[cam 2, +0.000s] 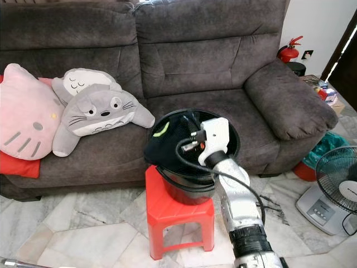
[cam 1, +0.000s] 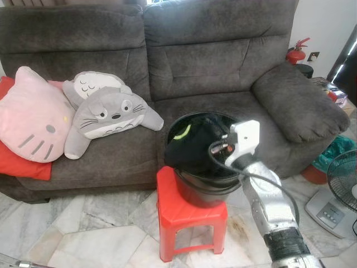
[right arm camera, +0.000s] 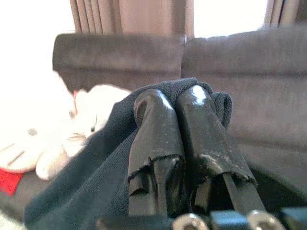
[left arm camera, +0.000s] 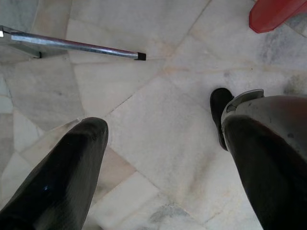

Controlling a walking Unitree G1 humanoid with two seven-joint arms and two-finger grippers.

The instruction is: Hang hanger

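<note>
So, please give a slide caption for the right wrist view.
Right gripper shut on dark fabric garment, grey sofa behind.

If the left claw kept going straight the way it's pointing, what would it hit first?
Probably the marble floor. The left claw points down at bare tiles, fingers apart; the metal bar and red stool lie off to the sides.

Sofa [cam 1: 167, 61], upper frame: matt grey napped cloth. Bucket [cam 1: 207, 184], centre: glossy black plastic. Garment [right arm camera: 81, 191]: dark matt knit. Stool [cam 1: 189, 220], lower centre: smooth red plastic. Floor [cam 1: 83, 234]: polished marble. Right gripper [right arm camera: 184, 112]: glossy black fingers.
</note>
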